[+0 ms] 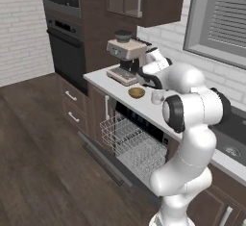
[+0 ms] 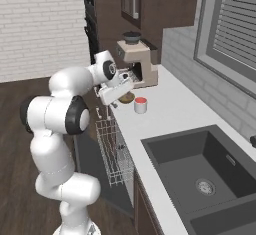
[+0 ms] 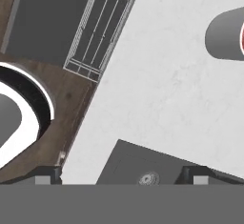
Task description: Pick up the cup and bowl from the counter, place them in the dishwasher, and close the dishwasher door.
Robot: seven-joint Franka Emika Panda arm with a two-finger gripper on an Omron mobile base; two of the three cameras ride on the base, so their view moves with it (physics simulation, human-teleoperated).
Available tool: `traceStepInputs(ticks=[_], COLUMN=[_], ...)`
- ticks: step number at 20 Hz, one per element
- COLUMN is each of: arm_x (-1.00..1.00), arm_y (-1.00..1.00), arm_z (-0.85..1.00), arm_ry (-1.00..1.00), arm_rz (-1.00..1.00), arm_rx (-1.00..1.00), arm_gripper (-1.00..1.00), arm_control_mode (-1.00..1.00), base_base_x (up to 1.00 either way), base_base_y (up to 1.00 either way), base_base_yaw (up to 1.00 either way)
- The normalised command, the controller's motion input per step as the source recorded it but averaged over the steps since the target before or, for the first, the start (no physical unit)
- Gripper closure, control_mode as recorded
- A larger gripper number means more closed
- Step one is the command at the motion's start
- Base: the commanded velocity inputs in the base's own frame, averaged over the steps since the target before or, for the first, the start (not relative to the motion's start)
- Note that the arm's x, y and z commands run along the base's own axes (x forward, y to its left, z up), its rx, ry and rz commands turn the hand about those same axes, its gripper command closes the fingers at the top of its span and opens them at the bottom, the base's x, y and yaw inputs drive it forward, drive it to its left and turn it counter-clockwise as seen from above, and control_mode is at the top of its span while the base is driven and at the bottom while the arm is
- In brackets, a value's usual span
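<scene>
Cup (image 2: 141,105) and bowl (image 1: 137,92) sit side by side on the counter (image 2: 175,114) above the open dishwasher (image 1: 139,148), gripper (image 2: 116,95) hung over them with fingers spread wide; a centred, vertical descent over one rim is advised before closing.

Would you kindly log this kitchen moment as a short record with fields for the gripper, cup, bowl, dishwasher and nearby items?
gripper: open, empty, hovering above the counter near the bowl
cup: white with a red top, upright on the counter, beside the bowl
bowl: wooden brown, on the counter near its front edge, in front of the coffee machine
dishwasher door: folded down open
rack: wire rack pulled out, with no dishes visible in it
sink: dark, set in the counter on the far side of the cup from the coffee machine
</scene>
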Motion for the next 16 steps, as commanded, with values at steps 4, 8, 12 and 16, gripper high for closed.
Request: traceStepInputs(ticks=[4, 8, 12, 16], arm_x=[0.52, 0.54, 0.42, 0.34], arm_y=[-0.06, -0.02, -0.04, -0.17], arm_z=[-0.37, -0.25, -0.16, -0.13], arm_ry=[0.00, 0.00, -0.03, -0.03], arm_rz=[0.00, 0.00, -0.01, -0.05], arm_rx=[0.00, 0.00, -0.01, 0.00], arm_gripper=[-1.00, -1.00, -1.00, -1.00], arm_control_mode=[-1.00, -1.00, -1.00, -1.00], base_base_x=[0.00, 0.00, 0.00, 0.00], base_base_y=[0.00, 0.00, 0.00, 0.00], base_base_yaw=[0.00, 0.00, 0.00, 0.00])
